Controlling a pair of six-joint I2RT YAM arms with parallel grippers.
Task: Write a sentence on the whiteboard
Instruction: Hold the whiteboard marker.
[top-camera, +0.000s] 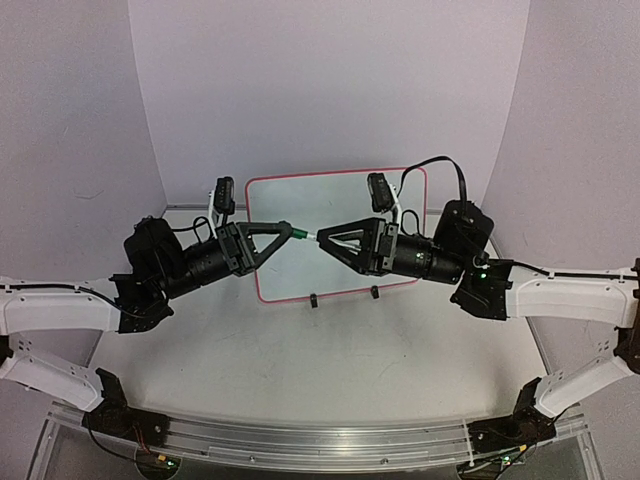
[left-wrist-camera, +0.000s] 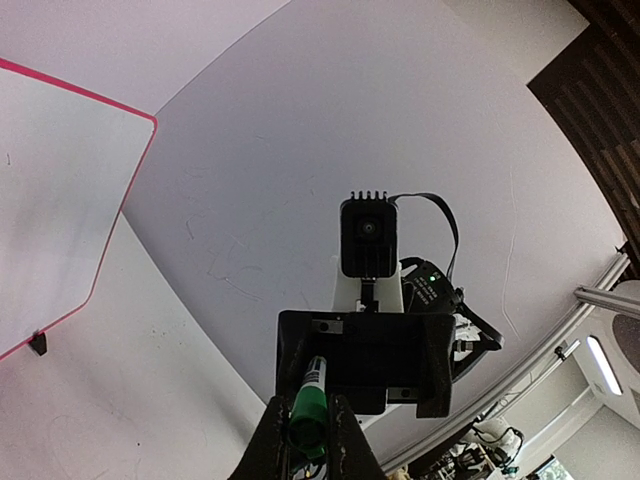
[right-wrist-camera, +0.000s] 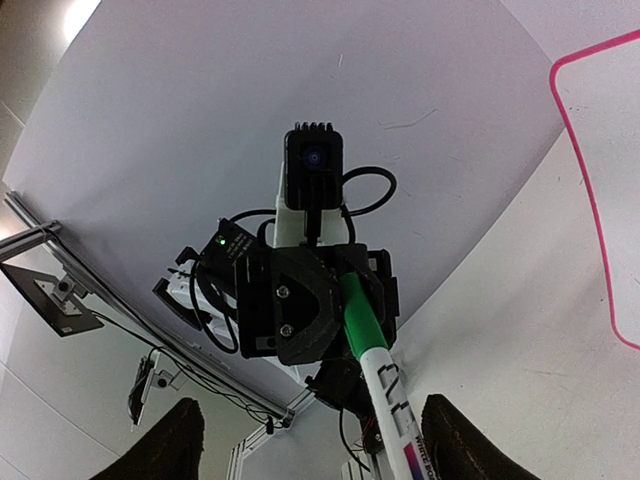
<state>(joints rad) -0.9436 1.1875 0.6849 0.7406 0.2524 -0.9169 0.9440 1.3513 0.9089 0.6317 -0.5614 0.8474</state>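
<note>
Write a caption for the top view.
Left gripper and right gripper meet at a marker in front of the whiteboard.

The rectangular white whiteboard (top-camera: 300, 215) with its thin red-pink rim is showing a smooth, glossy face, and its two small black clip feet (top-camera: 313, 301) are looking like matt plastic. The slim marker (right-wrist-camera: 380, 375) with green cap and white barrel is looking like smooth plastic, the cap giving off a slight sheen. The black, angular left gripper (top-camera: 285, 229) and right gripper (top-camera: 322, 237) are appearing as matt plastic with a faintly rough grain. The white arm shells (top-camera: 560, 295) are shining softly like smooth plastic. The long silver rail (top-camera: 320, 438) is reading as brushed metal. The white table top (top-camera: 330, 350) is looking matt and lightly scuffed, and the pale curved backdrop (top-camera: 330, 80) is looking matt too.
</note>
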